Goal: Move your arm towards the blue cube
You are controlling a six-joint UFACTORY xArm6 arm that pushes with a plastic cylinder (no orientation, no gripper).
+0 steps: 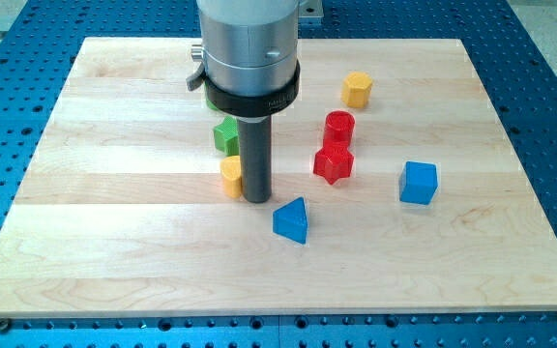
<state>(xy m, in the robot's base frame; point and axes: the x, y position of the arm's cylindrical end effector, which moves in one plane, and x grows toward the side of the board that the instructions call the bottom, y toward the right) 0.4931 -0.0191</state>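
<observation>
Nearest the view's bottom sits the blue triangular block (pixel 291 220), just right of and below the tip (pixel 256 199). The tip, a bare rod with nothing to open or close, touches the yellow block (pixel 230 176) at centre frame. The blue cube (pixel 419 182) lies well apart at right centre, so most of the approach looks undone. Bare board between them seems passable below the red star-shaped block (pixel 334 163) and red cylinder (pixel 338 126).
</observation>
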